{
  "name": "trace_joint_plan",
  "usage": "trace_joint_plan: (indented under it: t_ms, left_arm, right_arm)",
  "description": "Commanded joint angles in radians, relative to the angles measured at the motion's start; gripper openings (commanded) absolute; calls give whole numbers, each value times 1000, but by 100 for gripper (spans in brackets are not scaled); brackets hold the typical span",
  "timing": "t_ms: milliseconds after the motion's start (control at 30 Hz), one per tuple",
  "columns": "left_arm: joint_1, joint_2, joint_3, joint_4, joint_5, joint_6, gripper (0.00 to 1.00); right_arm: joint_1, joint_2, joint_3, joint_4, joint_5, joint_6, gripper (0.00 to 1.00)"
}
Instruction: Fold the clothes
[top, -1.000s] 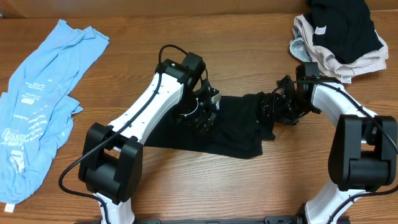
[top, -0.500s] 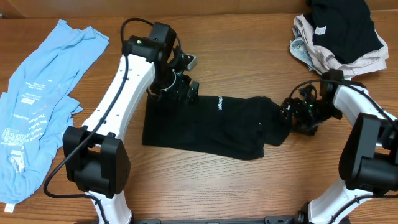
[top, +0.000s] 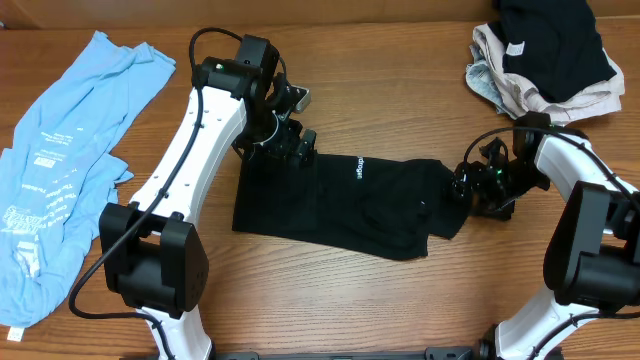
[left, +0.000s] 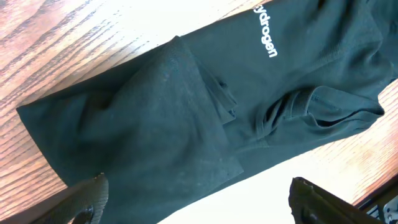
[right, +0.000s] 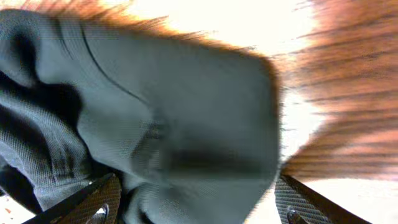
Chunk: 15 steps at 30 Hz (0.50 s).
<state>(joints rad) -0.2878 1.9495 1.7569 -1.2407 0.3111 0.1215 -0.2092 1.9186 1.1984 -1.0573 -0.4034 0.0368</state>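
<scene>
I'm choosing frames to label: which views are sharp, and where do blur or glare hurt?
Overhead: even light, sharp, though the black garment shows little fold detail. Left wrist: crisp on the white logo, but glare bleaches the table white. Right wrist: blurred throughout, wood grain smeared, glare along the top.

The black garment (top: 340, 205) lay spread in the middle — creased, white logo (top: 359, 168) up. A blue shirt (top: 70, 170) sprawled far left.
</scene>
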Motion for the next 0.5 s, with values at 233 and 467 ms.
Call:
trace_joint_plan:
  t_ms: [233, 467]
  left_arm:
    - [1, 8, 21, -11, -8, 3, 98]
    - [1, 8, 21, -11, -7, 9, 98]
  right_arm:
    - [-24, -82, 30, -53, 58, 92, 85]
    - [46, -82, -94, 59, 41, 91, 86]
